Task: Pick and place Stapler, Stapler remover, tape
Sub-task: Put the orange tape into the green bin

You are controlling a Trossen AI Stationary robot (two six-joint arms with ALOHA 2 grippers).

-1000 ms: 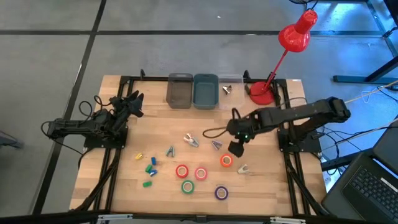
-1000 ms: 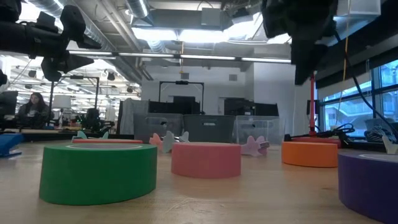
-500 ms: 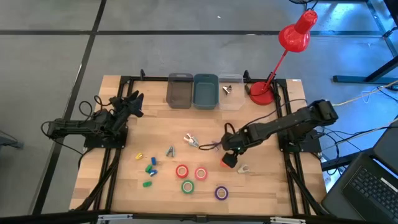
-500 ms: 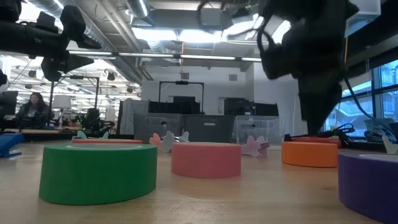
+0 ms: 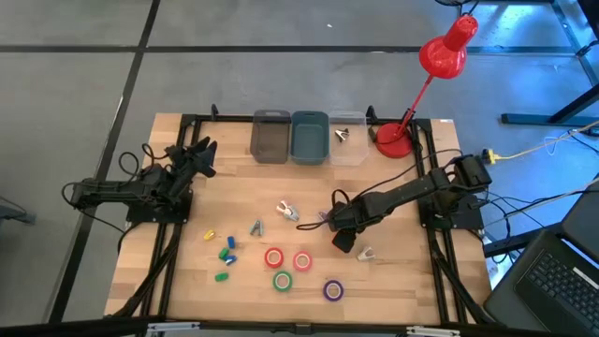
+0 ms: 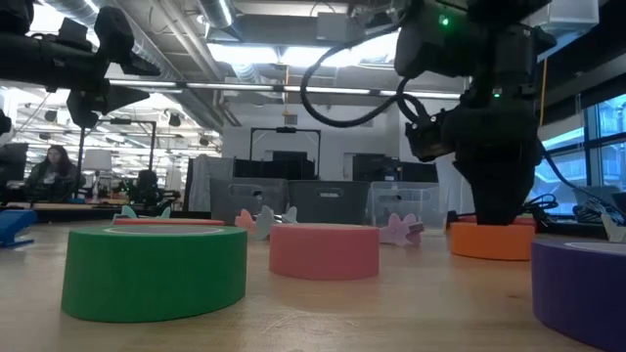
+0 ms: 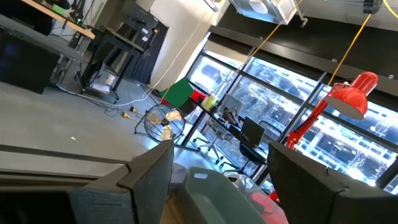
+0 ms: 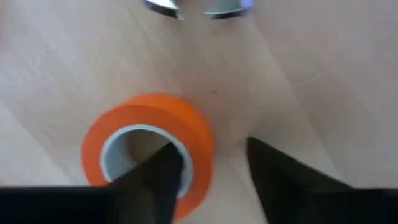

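Note:
The orange tape (image 8: 149,146) lies flat on the table, right of centre, and shows at the right in the low view (image 6: 489,241). My right gripper (image 8: 211,180) points down over it, open. One finger stands in the white core and the other outside the wall, with bare table between that finger and the roll. From above, the gripper (image 5: 343,241) hides the roll. Red (image 5: 273,257), pink (image 5: 301,261), green (image 5: 282,280) and purple (image 5: 333,290) tapes lie flat nearer the front edge. My left gripper (image 7: 224,186) waits open and raised at the table's left (image 5: 199,155). My right gripper comes from above with one finger (image 8: 158,174) inside the orange tape's core (image 8: 121,146) and the other finger (image 8: 280,177) outside its wall. The outer finger stands clear of the roll. Whether the inner one touches the wall, I cannot tell.
Claw-shaped staple removers lie around the gripper (image 5: 287,211), (image 5: 364,254), (image 5: 255,227). Small coloured blocks (image 5: 225,253) sit at the front left. Three bins (image 5: 310,138) stand along the far edge, beside a red lamp (image 5: 398,140) at the far right.
My right gripper has come down from well above the table onto the orange tape, shifting slightly toward the near edge, and now covers the roll in the high view. The tape has stayed in place.

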